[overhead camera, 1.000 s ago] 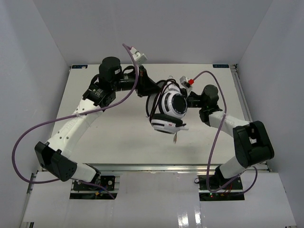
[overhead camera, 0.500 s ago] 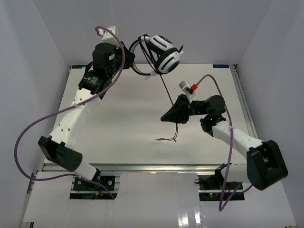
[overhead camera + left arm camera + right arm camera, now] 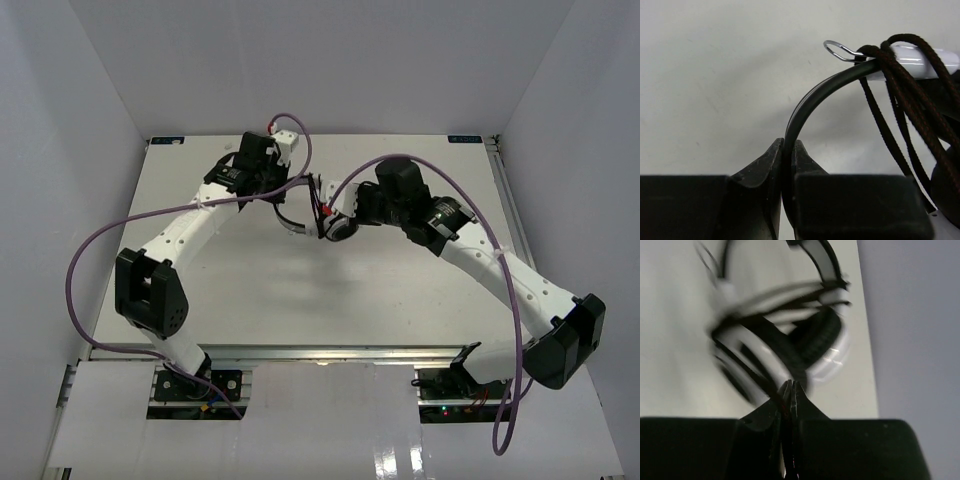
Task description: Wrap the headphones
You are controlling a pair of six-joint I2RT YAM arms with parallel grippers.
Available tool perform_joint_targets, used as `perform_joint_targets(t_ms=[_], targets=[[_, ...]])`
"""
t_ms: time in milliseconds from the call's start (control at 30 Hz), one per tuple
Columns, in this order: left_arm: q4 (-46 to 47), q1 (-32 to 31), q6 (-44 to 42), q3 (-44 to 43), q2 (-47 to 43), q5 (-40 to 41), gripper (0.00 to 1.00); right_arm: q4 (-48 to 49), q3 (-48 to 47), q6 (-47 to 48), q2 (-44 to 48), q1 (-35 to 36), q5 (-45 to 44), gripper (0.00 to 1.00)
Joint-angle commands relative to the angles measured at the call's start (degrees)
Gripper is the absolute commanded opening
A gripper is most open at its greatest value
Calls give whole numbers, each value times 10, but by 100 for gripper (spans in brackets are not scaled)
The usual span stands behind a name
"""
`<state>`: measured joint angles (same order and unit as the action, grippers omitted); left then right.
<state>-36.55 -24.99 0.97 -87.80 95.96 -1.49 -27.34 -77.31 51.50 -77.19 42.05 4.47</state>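
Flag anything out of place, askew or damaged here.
Nothing looks broken or spilled. The left hand is shut on the black band of the headphones. One oddity: the cable crosses the white headband in loose, uneven loops, with strands hanging slack below. The right wrist view is too blurred to check further.

No readable text, label, brand or number anywhere.

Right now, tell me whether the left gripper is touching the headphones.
Touching. The left wrist view shows the left gripper shut on the headphones, with their black curved band pinched between its jaws.
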Motion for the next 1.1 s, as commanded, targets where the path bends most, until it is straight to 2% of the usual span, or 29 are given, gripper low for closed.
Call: perform_joint_targets(t_ms=[0, 100, 167, 267, 300, 367, 400, 533, 700, 800, 933, 1067], targets=[[-31, -14, -155, 53, -82, -151, 0, -42, 27, 316, 14, -10, -195, 8], [-40, -24, -188, 72, -104, -233, 0, -21, 24, 355, 10, -14, -183, 8], [-44, -26, -191, 67, -108, -298, 0, 40, 30, 360, 0, -15, -180, 8], [-47, -29, -189, 58, -111, -404, 0, 146, 45, 308, -20, -22, -161, 8], [-48, -31, -188, 58, -112, -445, 0, 182, 46, 264, -31, -23, -159, 8], [-48, -36, -186, 61, -113, -482, 0, 183, 20, 185, -45, -38, -82, 9], [-48, -40, -187, 66, -114, -491, 0, 181, 14, 153, -55, -43, -70, 9], [-46, -45, -190, 74, -122, -496, 0, 146, -15, 73, -85, -53, -28, 12], [-6, -41, -159, 59, -146, -487, 0, 80, -41, -50, -99, -105, 158, 21], [37, -35, -117, 46, -167, -454, 0, 74, -22, -110, -100, -149, 307, 23], [62, -32, -76, 22, -173, -404, 0, 80, 28, -155, -96, -169, 453, 13], [70, -19, -45, 8, -167, -344, 0, 119, 84, -196, -78, -170, 485, 8]])
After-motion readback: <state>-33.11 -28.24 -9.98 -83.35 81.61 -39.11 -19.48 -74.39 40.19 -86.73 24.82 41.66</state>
